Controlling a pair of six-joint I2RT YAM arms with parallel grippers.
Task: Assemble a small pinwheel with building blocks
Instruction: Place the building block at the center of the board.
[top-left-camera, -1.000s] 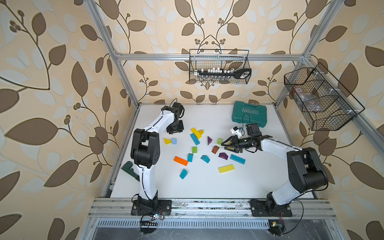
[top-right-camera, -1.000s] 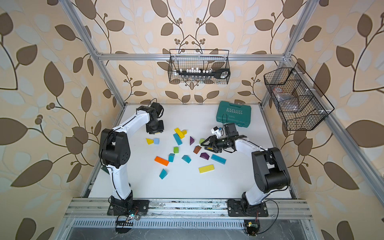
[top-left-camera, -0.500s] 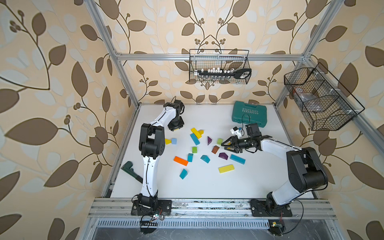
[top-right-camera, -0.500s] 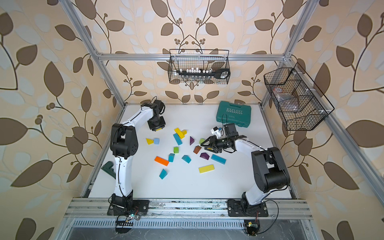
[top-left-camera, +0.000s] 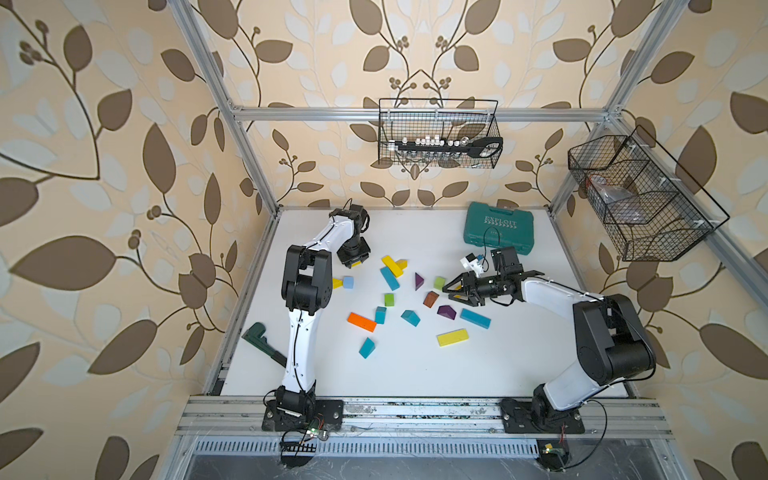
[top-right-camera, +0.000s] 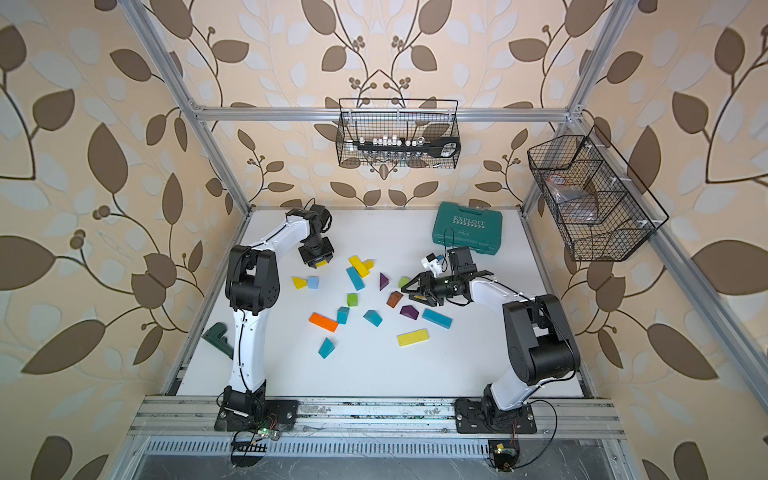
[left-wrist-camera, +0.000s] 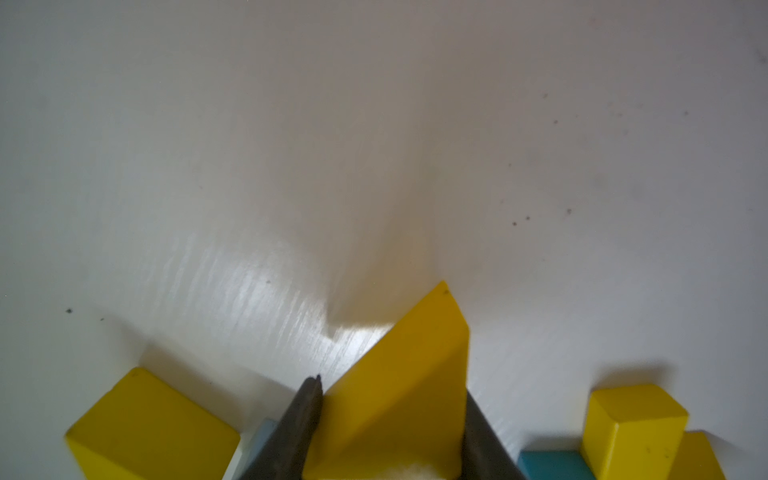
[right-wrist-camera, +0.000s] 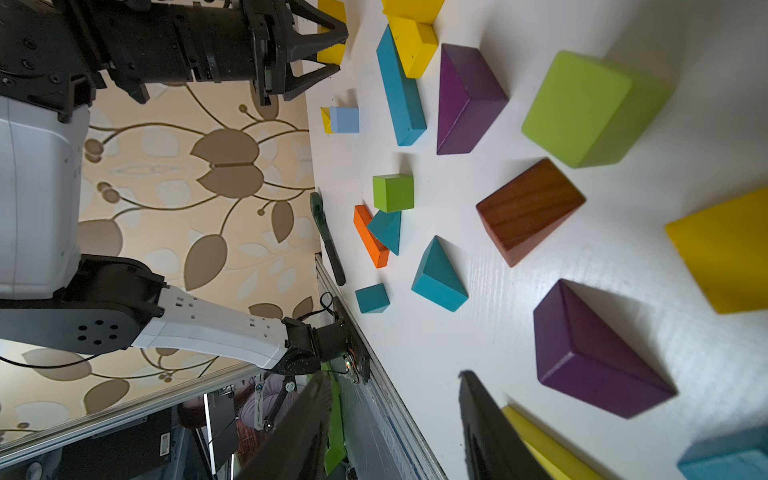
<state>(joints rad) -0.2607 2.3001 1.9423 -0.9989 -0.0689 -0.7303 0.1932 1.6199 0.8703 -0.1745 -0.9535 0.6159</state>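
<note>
The building blocks lie scattered mid-table in both top views: a yellow bar (top-left-camera: 392, 265), teal bar (top-left-camera: 389, 278), purple wedges (top-left-camera: 419, 281) (top-left-camera: 446, 311), green cubes (top-left-camera: 389, 299) (top-left-camera: 439, 283), a brown wedge (top-left-camera: 431, 299) and an orange bar (top-left-camera: 362, 322). At the back left, my left gripper (top-left-camera: 355, 262) (left-wrist-camera: 392, 386) points down, shut on a yellow wedge (left-wrist-camera: 407, 374) just above the table. My right gripper (top-left-camera: 453, 291) (right-wrist-camera: 392, 376) lies low and turned on its side beside the brown wedge (right-wrist-camera: 528, 210), open with nothing between its fingers.
A teal EXPLOIT case (top-left-camera: 498, 227) sits at the back right behind the right wrist. A dark green tool (top-left-camera: 262, 338) lies at the table's left edge. A pale-blue cube (top-left-camera: 348, 282) and a yellow wedge (top-left-camera: 337, 283) sit by the left arm. Wire baskets (top-left-camera: 436, 133) (top-left-camera: 636, 199) hang on the walls.
The left arm's elbow has swung in toward the table and stands more upright, while its gripper stays near the same spot holding the yellow wedge. The right arm has not moved.
</note>
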